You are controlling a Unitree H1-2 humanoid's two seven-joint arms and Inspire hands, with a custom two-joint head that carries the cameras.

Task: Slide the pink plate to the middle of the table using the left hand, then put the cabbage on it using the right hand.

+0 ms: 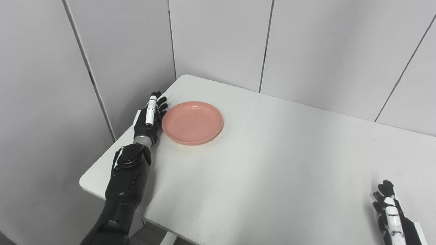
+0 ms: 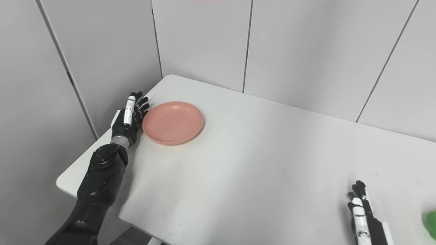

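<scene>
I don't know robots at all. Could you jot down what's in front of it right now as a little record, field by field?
surface: white table
plate: pink plate, empty, near the table's far left corner
left hand: left hand, open, fingers straight, beside the plate's left rim
right hand: right hand, open, holding nothing, at the near right
cabbage: green cabbage, only a sliver shows at the right eye view's edge
backdrop: grey wall panels

The left arm reaches forward along the left side, its left hand flat with fingers extended and slightly apart, holding nothing. The right hand lies low at the bottom right, fingers straight, empty.
</scene>
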